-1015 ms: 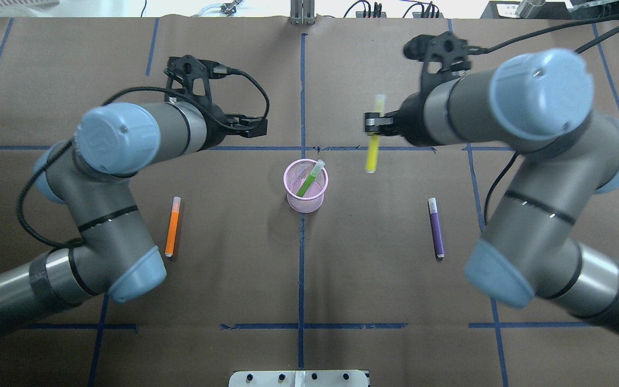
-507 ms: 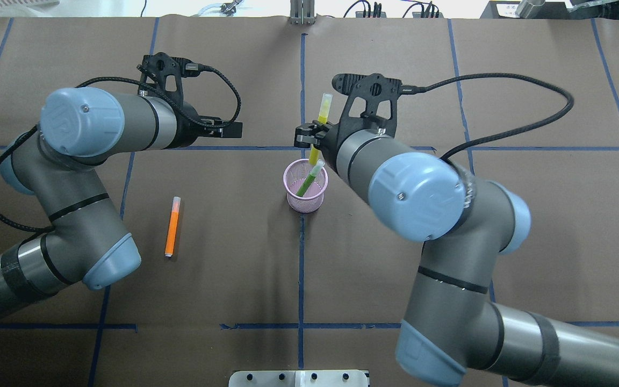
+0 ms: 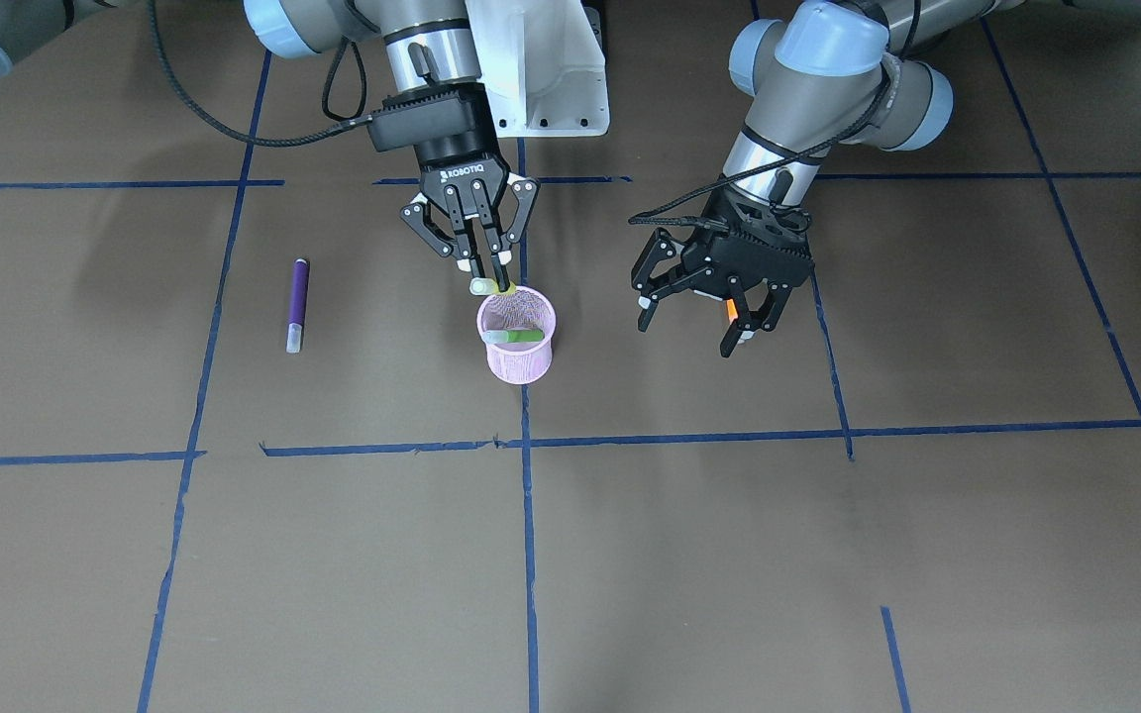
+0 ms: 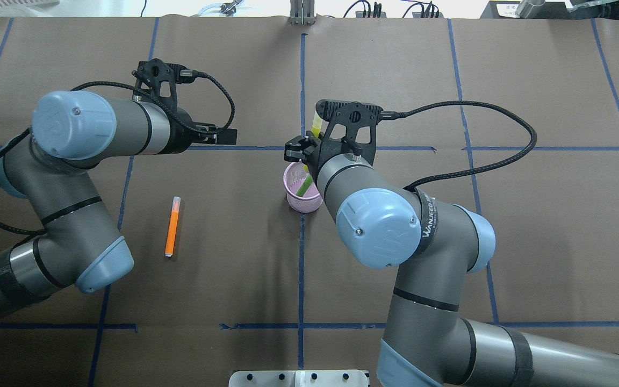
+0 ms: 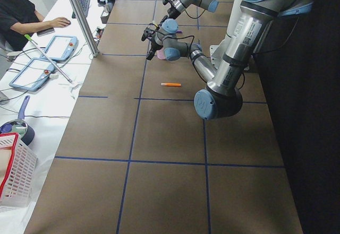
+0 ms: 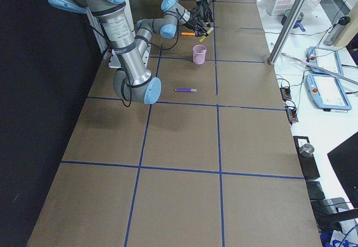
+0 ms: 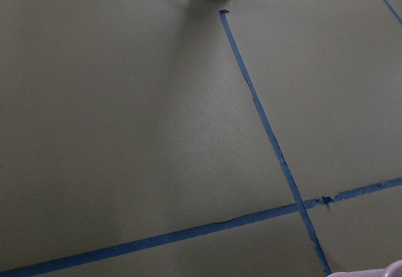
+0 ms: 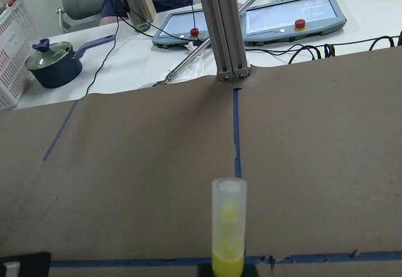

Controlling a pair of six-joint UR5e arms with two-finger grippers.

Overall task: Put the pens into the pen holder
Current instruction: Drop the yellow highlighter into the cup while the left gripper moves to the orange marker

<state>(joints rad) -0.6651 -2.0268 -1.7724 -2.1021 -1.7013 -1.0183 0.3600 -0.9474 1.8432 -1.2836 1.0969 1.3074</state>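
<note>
Brown-papered table (image 4: 395, 80), blue tape grid (image 4: 302, 70). Pink pen holder (image 3: 521, 362) holds 1 green pen (image 3: 521, 336); right gripper (image 3: 492, 277) pinches yellow pen (image 8: 228, 239) above its rim. Left gripper (image 3: 691, 333) wide open, empty. Overhead, orange pen (image 4: 172, 226) at holder's 9 o'clock; purple pen (image 3: 297, 302) opposite.

We see a brown paper sheet (image 4: 207, 290) covering the table, marked into a grid of squares by blue tape lines (image 4: 301, 269). In the right wrist view, a silver aluminium profile post (image 8: 221, 26) stands at twelve o'clock on the paper's far edge. Two grey tablet-like pendants with red buttons (image 8: 295, 16) lie behind it at eleven and one o'clock, and a dark blue lidded saucepan (image 8: 53, 63) sits at ten o'clock near a white plastic basket (image 8: 12, 44). In the exterior left view we make out a person in a black shirt (image 5: 18, 11) at ten o'clock, by the white side bench (image 5: 53, 101).
</note>
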